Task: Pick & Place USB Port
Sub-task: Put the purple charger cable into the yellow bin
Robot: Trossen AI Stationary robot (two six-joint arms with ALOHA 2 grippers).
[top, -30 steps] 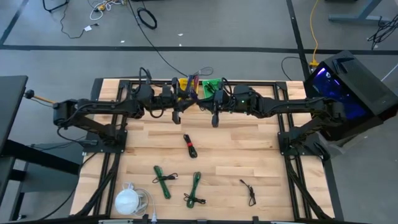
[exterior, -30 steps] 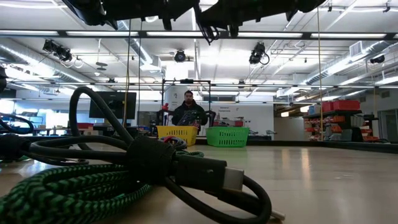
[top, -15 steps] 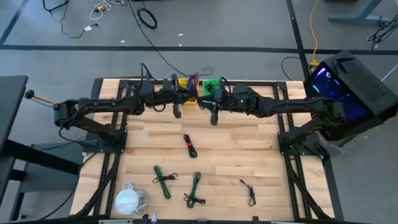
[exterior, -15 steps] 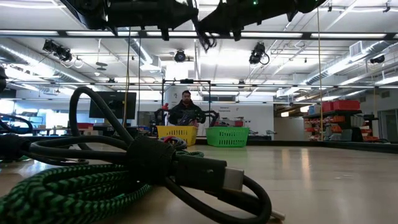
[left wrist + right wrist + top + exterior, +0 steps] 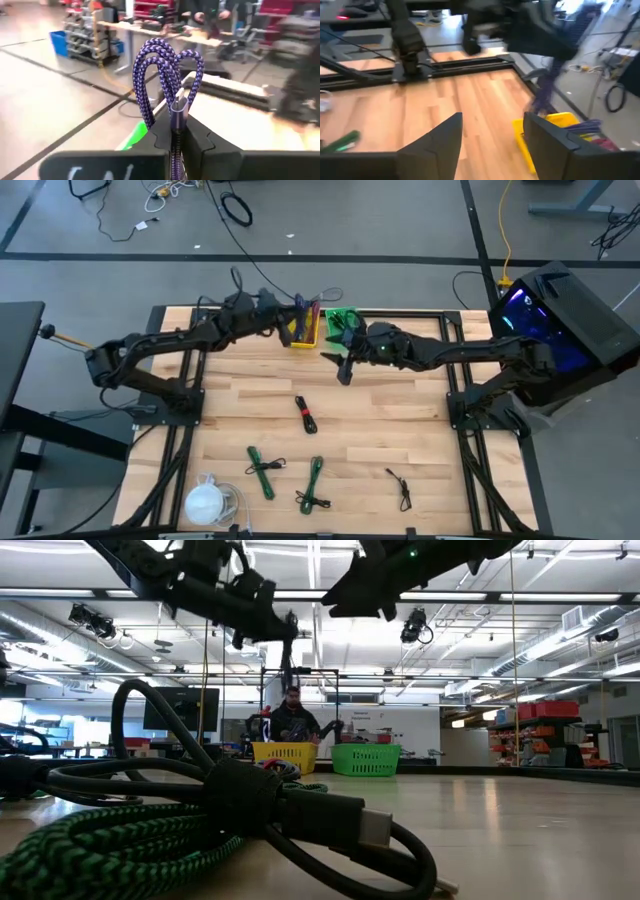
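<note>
Over the far edge of the table [image 5: 400,430], the left gripper [image 5: 297,310] holds a bundled purple braided USB cable [image 5: 167,80], its two dark fingers clamped on the bundle just below the silver plug, as the left wrist view shows plainly. From above, the cable hangs right at the yellow bin [image 5: 302,332], which sits just beside the green bin [image 5: 340,320] at the table's back edge, so this piece looks to be at the placing stage: carried to the bin but not yet let go. The right gripper [image 5: 346,367] hangs above the bare wood close to the green bin, its fingers spread wide with nothing between them; its wrist view looks past them to the yellow bin, where coloured cables already lie. Much of the job seems left: a black-and-red cable [image 5: 305,415] lies mid-table, two green braided cables [image 5: 262,471] and [image 5: 314,485] lie nearer the front edge, and a thin black cable [image 5: 401,488] lies off to the right. A white round object [image 5: 205,504] sits at the front left corner.
</note>
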